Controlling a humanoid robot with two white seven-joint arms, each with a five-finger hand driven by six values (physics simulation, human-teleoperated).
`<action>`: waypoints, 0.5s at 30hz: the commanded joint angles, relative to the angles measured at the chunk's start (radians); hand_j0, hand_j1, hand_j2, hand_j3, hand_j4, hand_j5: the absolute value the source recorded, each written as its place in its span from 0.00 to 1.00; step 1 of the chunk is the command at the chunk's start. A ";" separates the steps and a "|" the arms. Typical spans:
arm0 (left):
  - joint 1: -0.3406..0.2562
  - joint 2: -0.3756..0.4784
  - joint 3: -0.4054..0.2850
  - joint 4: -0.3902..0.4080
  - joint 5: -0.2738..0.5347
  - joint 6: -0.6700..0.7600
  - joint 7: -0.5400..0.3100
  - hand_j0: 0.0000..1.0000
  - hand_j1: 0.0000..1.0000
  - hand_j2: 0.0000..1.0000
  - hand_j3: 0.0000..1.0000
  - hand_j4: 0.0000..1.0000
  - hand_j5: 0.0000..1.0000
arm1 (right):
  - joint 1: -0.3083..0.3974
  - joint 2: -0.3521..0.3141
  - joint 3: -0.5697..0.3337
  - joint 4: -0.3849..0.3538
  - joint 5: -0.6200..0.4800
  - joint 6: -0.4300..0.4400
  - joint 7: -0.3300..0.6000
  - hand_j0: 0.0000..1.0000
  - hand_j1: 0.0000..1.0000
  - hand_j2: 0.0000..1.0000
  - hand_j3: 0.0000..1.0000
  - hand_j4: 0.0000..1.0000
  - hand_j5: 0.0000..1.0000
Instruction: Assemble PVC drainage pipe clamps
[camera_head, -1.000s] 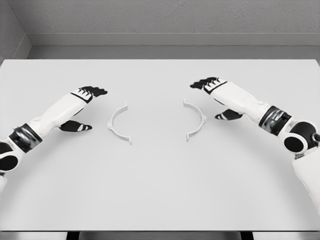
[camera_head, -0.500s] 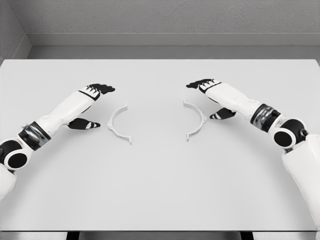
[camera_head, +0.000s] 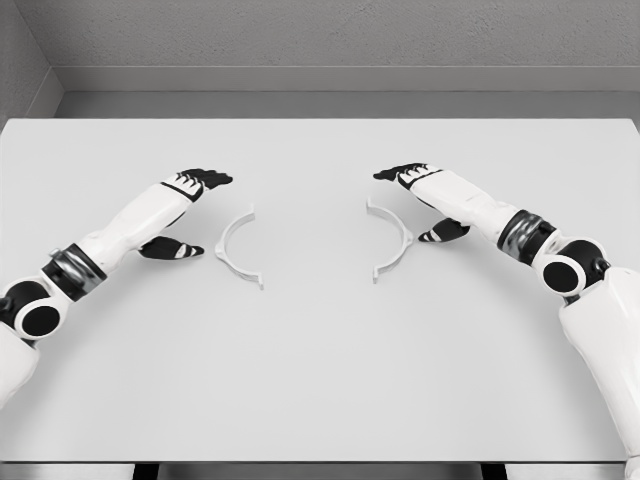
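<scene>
Looks like the reach-in step: left hand (camera_head: 185, 210) and right hand (camera_head: 425, 198) hover spread wide, holding nothing, just outside the two clamp halves (camera_head: 238, 246) (camera_head: 391, 240) lying apart mid-table (camera_head: 320, 380), so next they'd each need to grab one.

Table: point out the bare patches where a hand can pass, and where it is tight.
The table is bare in front of both clamp halves, and behind them to the far edge. A bare gap lies between the left clamp half and right clamp half. Tight: the left hand and right hand flank the halves' outer sides.
</scene>
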 joint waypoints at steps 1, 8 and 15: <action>-0.002 -0.008 0.000 0.000 0.006 0.000 0.001 1.00 1.00 1.00 1.00 1.00 1.00 | -0.002 0.001 -0.001 -0.003 -0.007 0.002 0.000 1.00 1.00 1.00 1.00 1.00 1.00; -0.002 -0.020 0.000 0.000 -0.009 0.000 0.001 1.00 1.00 1.00 1.00 1.00 1.00 | -0.012 0.015 0.010 0.008 -0.007 0.002 0.000 1.00 1.00 1.00 1.00 1.00 1.00; -0.002 -0.033 0.000 -0.002 -0.008 0.000 0.001 1.00 1.00 1.00 1.00 1.00 1.00 | -0.026 0.030 0.021 0.031 -0.007 0.003 0.000 1.00 1.00 1.00 1.00 1.00 1.00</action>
